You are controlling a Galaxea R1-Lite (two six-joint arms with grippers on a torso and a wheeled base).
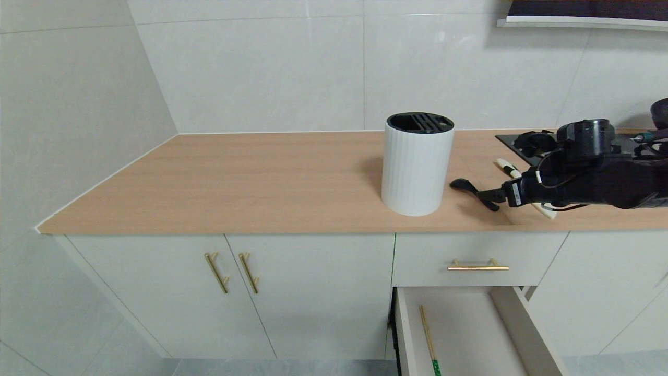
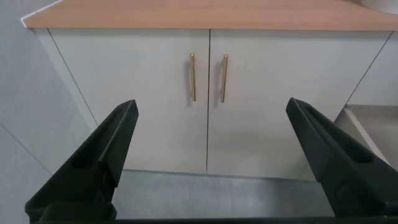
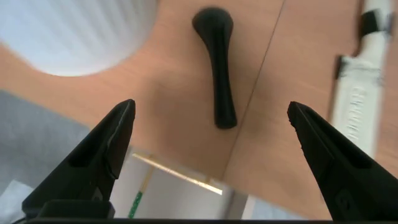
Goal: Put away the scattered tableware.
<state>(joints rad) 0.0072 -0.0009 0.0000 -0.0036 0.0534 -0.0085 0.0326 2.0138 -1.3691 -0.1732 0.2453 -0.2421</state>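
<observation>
Task judged partly done: chopsticks (image 1: 428, 334) lie in the open drawer (image 1: 404, 334). A black spoon (image 1: 467, 187) and a white knife (image 1: 509, 168) lie out on the countertop (image 1: 261, 177) near the white utensil holder (image 1: 416, 167). The right gripper (image 1: 490, 197) hangs over the spoon, jaws spread and grasping nothing; the left gripper (image 2: 211, 104), also spread and empty, faces the cabinet doors (image 2: 155, 112).

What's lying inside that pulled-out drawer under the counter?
A pair of green-tipped chopsticks lies along the left side of the open drawer. The drawer's back part is hidden under the closed drawer above.
</observation>
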